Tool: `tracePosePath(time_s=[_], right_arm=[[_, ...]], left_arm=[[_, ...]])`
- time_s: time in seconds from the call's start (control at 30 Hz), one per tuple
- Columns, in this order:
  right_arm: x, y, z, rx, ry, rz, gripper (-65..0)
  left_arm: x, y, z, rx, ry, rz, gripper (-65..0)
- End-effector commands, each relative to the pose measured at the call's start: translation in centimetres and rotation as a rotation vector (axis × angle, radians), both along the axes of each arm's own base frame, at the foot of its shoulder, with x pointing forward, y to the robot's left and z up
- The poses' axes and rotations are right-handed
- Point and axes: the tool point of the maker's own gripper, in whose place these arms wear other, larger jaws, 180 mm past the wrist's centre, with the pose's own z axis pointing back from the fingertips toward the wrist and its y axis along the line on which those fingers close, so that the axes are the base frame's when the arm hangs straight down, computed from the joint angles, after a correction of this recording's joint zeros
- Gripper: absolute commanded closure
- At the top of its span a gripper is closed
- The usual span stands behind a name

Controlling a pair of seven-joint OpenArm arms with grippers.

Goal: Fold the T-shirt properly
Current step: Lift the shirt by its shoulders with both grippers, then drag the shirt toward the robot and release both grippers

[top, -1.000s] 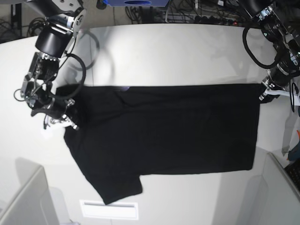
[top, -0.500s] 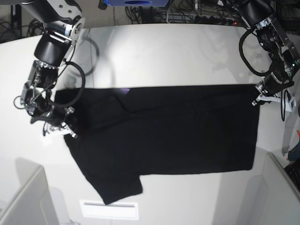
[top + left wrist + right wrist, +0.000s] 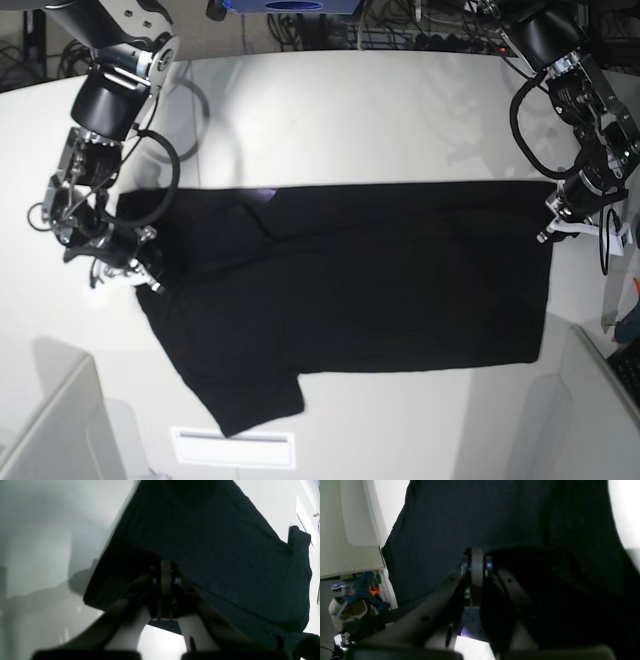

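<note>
Left gripper (image 3: pixel 553 228) closed and empty above the hem-side corner of the T-shirt (image 3: pixel 350 290), fingers pinched together in the left wrist view. Right gripper (image 3: pixel 128 270) closed on cloth at the shoulder end, fabric bunched over one finger (image 3: pixel 520 600). Shirt lies spread, plain black side up, on the white tabletop (image 3: pixel 380 120). Cables (image 3: pixel 400 30) behind the far edge, blue clamp (image 3: pixel 361 590) off to the side

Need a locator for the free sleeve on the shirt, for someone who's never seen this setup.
Start at the white table and the black T-shirt spread across its middle. In the base view, follow the shirt's lower edge leftward to the sleeve jutting toward the near edge: it is the only part sticking out, and no gripper holds it.
</note>
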Motion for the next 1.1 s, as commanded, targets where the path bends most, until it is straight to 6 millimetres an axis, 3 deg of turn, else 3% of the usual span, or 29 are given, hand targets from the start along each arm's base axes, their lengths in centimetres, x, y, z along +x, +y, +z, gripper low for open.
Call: tracePosePath(time_s=[0.0, 0.2, 0.23, 0.3, 0.33, 0.4, 0.5, 0.6, 0.7, 0.77, 0.83, 0.93, 1.07], right_arm=[[1.3, -0.6, 1.8, -0.005, -0.058, -0.012, 0.0], [1.2, -0.5, 1.8, 0.007, -0.057, -0.012, -0.8], [1.2, -0.4, 1.9, 0.007, -0.064, -0.012, -9.8], [0.8, -0.2, 1.8, 0.036, -0.073, -0.020, -24.8], [0.8, -0.5, 2.0, 0.071, -0.093, -0.046, -29.0], [0.6, -1.0, 2.6, 0.143, -0.135, -0.096, -29.1], [0.4, -2.4, 3.7, 0.144, -0.187, -0.129, -25.5], [-0.7, -3.3, 5.2, 0.082, -0.233, -0.124, -24.5], [-3.3, -3.6, 6.7, -0.006, -0.281, -0.108, -24.3], [-5.5, -3.8, 7.5, -0.057, -0.304, -0.113, -24.3], [-8.0, -4.3, 7.3, -0.075, -0.307, -0.192, -24.3], [-11.3, -4.5, 6.4, -0.088, -0.266, -0.272, -24.8], [-14.3, -3.4, 3.1, -0.034, -0.147, -0.322, -24.5]], left_arm=[[0.8, 0.6, 1.4, 0.021, -0.045, 0.001, 0.0], [1.1, 0.8, 1.8, 0.021, -0.059, 0.007, 0.0], [1.1, 0.8, 1.8, 0.021, -0.059, 0.007, 0.0], [1.3, 0.8, 2.1, 0.026, -0.069, 0.007, -13.8], [1.6, 1.0, 2.4, 0.036, -0.089, 0.014, -22.1], [2.1, 1.7, 3.2, 0.063, -0.130, 0.036, -36.7], [2.4, 2.4, 3.9, 0.087, -0.160, 0.049, -49.9], [2.2, 2.7, 5.1, 0.110, -0.187, 0.055, -51.0], [-0.4, 4.2, 6.5, 0.183, -0.210, 0.084, -51.0], [-2.2, 4.1, 6.5, 0.242, -0.204, 0.035, -50.8], [-4.3, 3.8, 5.4, 0.269, -0.177, 0.005, -50.8], [-7.8, 5.1, 2.8, 0.242, -0.100, 0.068, -50.8], [-9.3, 5.8, -0.9, 0.157, -0.024, 0.111, -49.7]])
